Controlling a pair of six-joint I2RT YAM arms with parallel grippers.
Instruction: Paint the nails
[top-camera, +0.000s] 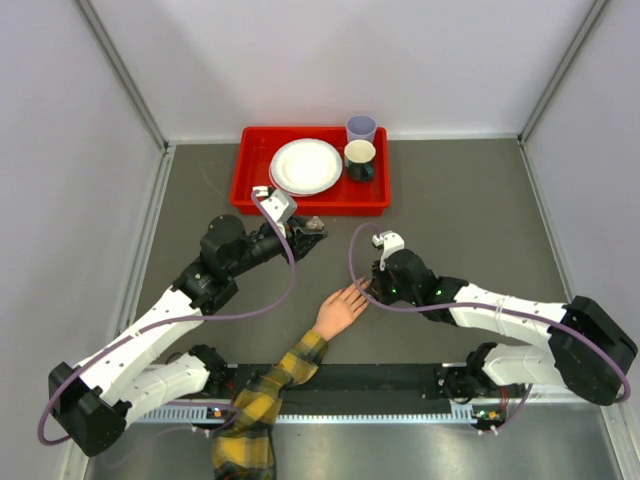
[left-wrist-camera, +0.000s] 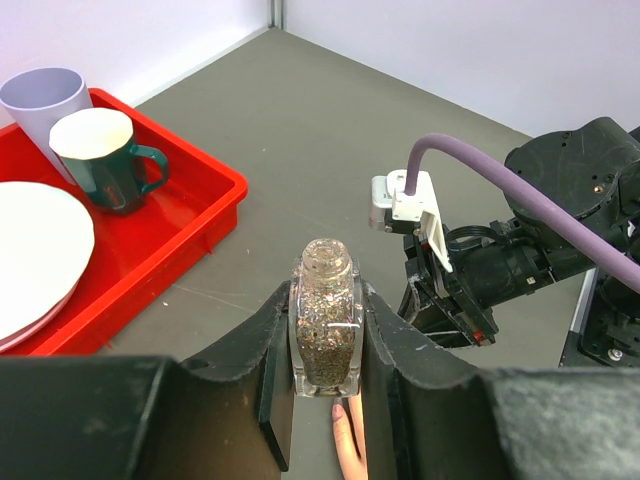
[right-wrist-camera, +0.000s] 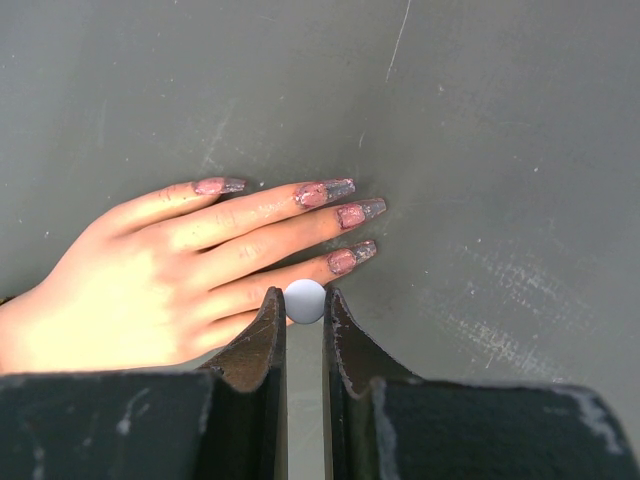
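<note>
The pale peach mannequin hand (top-camera: 340, 312) lies flat on the grey table, its arm in a yellow-and-black plaid sleeve (top-camera: 270, 385). In the right wrist view its nails (right-wrist-camera: 351, 214) show pinkish-grey paint. My right gripper (top-camera: 366, 291) hovers at the fingertips, shut on the white round brush cap (right-wrist-camera: 305, 298), right above the little finger (right-wrist-camera: 230, 300). The brush itself is hidden. My left gripper (top-camera: 312, 228) is shut on the small clear bottle (left-wrist-camera: 326, 320) of glittery polish, open-topped and upright, above and beyond the hand. One fingertip shows below the bottle (left-wrist-camera: 346, 440).
A red tray (top-camera: 258, 196) at the back holds a white plate (top-camera: 305, 165), a dark green cup (top-camera: 360, 160) and a lilac cup (top-camera: 361, 128). Grey side walls enclose the table. A black rail (top-camera: 380, 378) runs along the near edge.
</note>
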